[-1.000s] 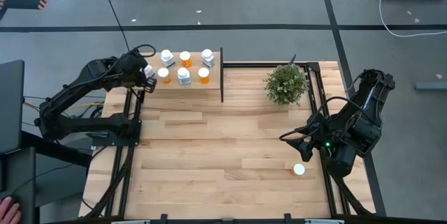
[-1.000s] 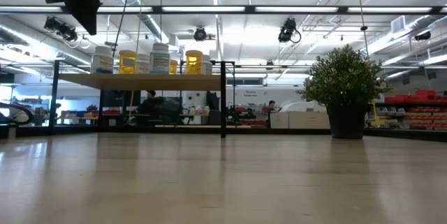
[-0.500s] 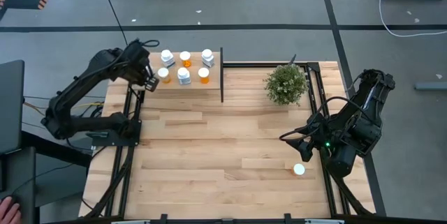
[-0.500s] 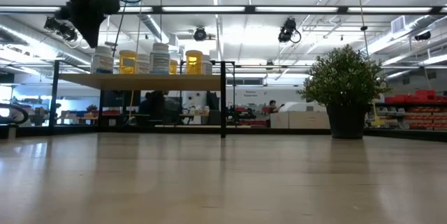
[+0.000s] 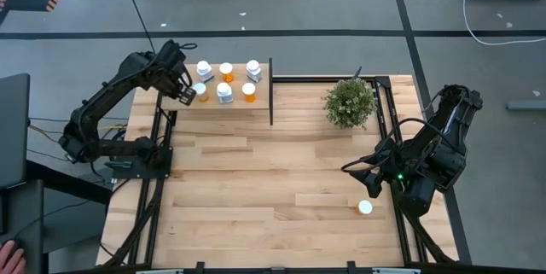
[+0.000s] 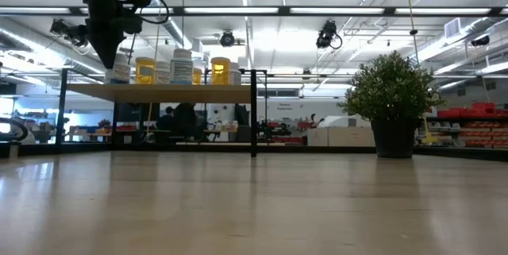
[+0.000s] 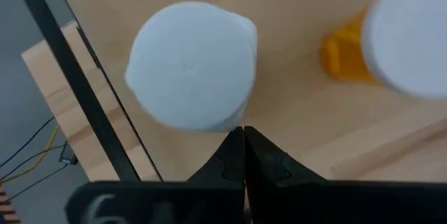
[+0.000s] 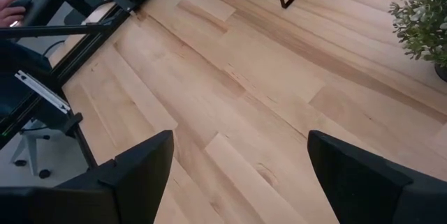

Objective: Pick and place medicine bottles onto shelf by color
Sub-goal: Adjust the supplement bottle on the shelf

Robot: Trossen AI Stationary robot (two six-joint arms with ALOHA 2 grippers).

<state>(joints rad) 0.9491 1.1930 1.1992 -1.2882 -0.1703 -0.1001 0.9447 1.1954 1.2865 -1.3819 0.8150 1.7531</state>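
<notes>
Several medicine bottles with white caps, some orange [image 5: 248, 91] and some white [image 5: 224, 92], stand upright on the light-wood shelf [image 5: 235, 105] at the table's far left. My left gripper [image 5: 183, 89] is shut over the shelf's left end. In the left wrist view its tips [image 7: 243, 137] are beside the cap of a white bottle [image 7: 190, 74], with an orange bottle [image 7: 349, 56] beyond. One orange bottle [image 5: 364, 207] stands on the table near the right edge. My right gripper [image 5: 358, 178] is open and empty just beyond it. My left gripper points down over the shelf with its shut fingertips [image 7: 237, 147] at the rim of the white bottle's cap [image 7: 209, 123]. I cannot tell whether they touch it. The bottle stands upright on the shelf.
A black upright divider [image 5: 271, 93] ends the shelf on its right. A potted plant [image 5: 350, 102] stands at the far right. Black frame rails [image 5: 158, 180] run along both table sides. A person's hand [image 5: 7, 253] shows at the near left, off the table.
My left gripper has come down and moved a little toward the table's right, to the white bottle at the shelf's left end. The arm's elbow has swung toward the far edge. The bottles have kept their places.
</notes>
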